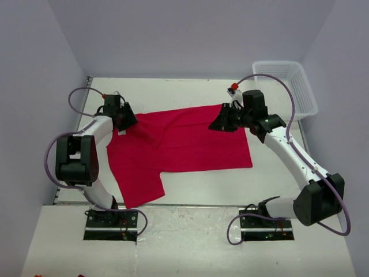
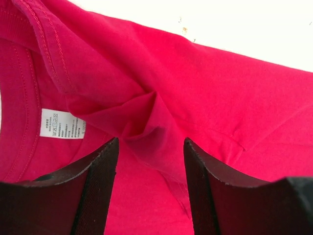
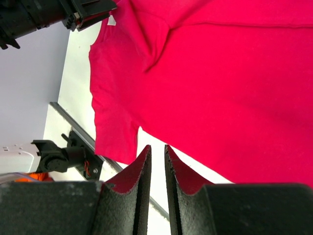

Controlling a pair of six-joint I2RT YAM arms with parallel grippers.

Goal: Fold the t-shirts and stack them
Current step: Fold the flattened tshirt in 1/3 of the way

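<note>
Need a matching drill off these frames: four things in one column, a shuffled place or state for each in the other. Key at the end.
Things
1. plain bright red cloth t-shirt
2. white plastic mesh basket
3. small white neck label
4. left pincer

Place or state
a. far right corner of the table
b. jaws apart, a raised cloth fold between them
c. lying mid-table
d. beside the collar seam, print showing

Pairs: 1-c, 2-a, 3-d, 4-b

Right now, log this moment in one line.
t-shirt: spread out | left end effector: open near collar | right end effector: shut and empty above the shirt
</note>
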